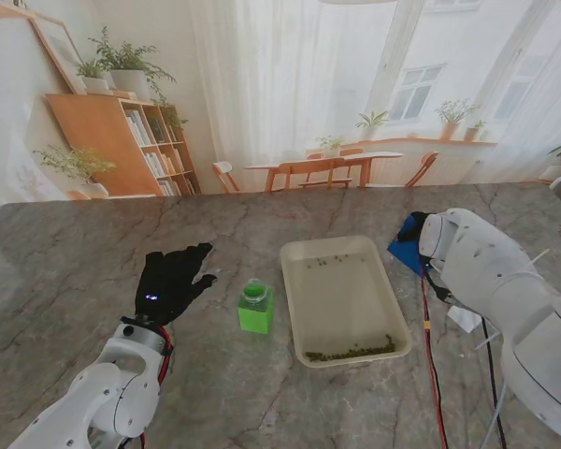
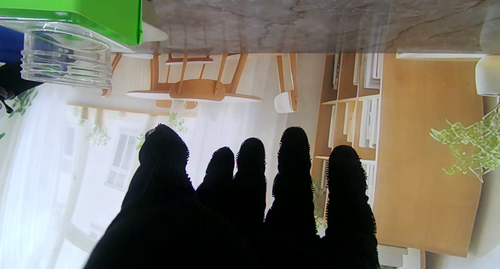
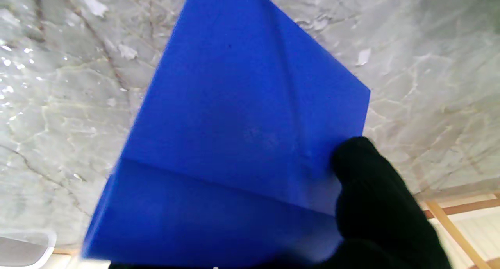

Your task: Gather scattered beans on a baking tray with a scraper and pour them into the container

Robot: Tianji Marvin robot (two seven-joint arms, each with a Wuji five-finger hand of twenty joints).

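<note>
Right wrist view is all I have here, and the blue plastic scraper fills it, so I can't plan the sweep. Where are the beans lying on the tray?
Observer: On the cream rectangular baking tray, most small green beans lie in a line along the edge nearer to me; a few sit near the far edge.
Operator: Is the container close to it?
Observer: The green square container with a clear threaded neck stands upright on the table, just left of the tray, apart from it.
Operator: Is the left hand holding it?
Observer: No. The black-gloved left hand is left of the container, fingers extended, holding nothing.
</note>
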